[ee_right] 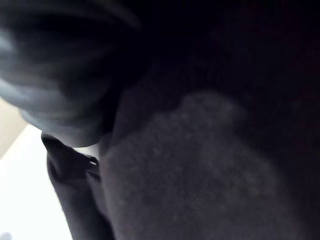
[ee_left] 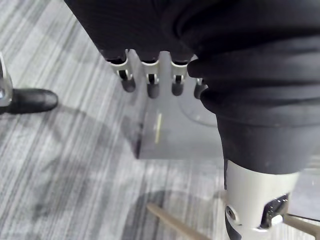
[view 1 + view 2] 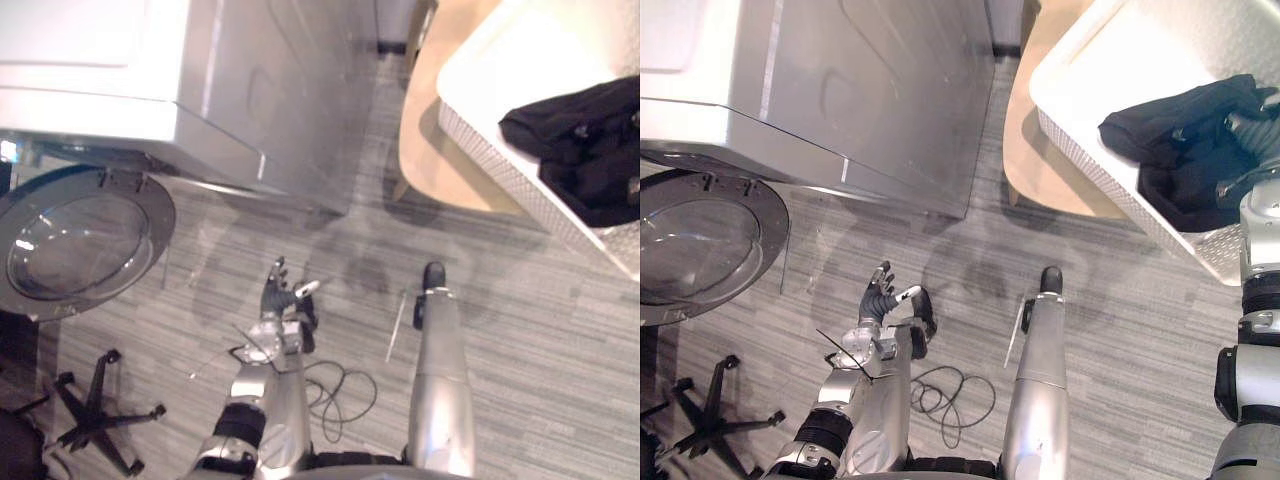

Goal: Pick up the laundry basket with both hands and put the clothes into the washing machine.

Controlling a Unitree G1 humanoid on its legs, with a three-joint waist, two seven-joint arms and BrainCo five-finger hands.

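Nothing loaded: clothes (image 3: pixel 1180 150) lie in the laundry basket (image 3: pixel 1080 70). My right hand (image 3: pixel 1248 125) is closing on them inside it; left hand (image 3: pixel 280 292) open, well apart.

Grey striped carpet floor (image 3: pixel 520 330). Washing machine (image 3: pixel 270 90) stands on it at upper left, its round glass door (image 3: pixel 85 240) swung open over the floor. Black star-shaped chair base (image 3: pixel 95 415) on the floor at lower left, near the door. Light wooden table (image 3: pixel 440 150) stands on the floor at upper right, just beside the machine. White laundry basket (image 3: pixel 500 60) sits on the table.
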